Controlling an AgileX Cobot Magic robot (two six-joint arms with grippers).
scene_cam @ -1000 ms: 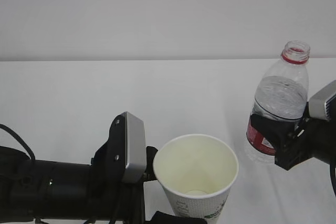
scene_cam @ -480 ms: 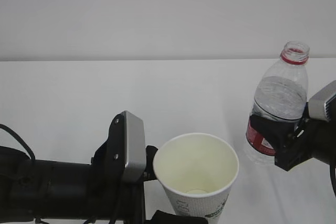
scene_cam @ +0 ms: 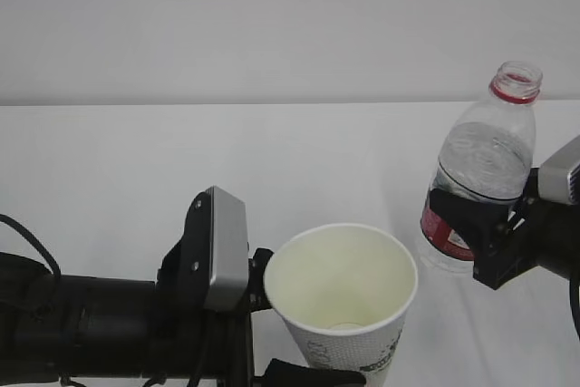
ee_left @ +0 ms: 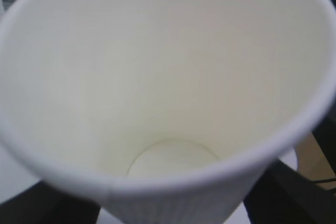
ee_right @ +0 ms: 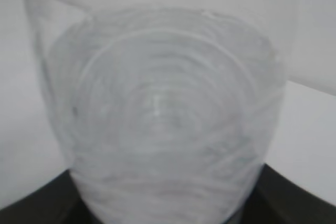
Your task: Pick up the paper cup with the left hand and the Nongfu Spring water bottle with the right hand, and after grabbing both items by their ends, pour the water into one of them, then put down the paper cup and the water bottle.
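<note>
Below, paper cup (scene_cam: 342, 301) base (cropped).

Matt white paper cup (scene_cam: 349, 301); clear glossy ribbed plastic water bottle (scene_cam: 480, 174).

Exterior: we look slantwise down across the table (scene_cam: 136, 160). Left wrist: pressed close into the cup (ee_left: 168, 103). Right wrist: tight against the bottle (ee_right: 163, 119). Exterior shares both.

Just a plain white table (scene_cam: 181, 160) here.
Behind it sits a blank pale grey wall (scene_cam: 272, 24), nothing fancy.
</note>
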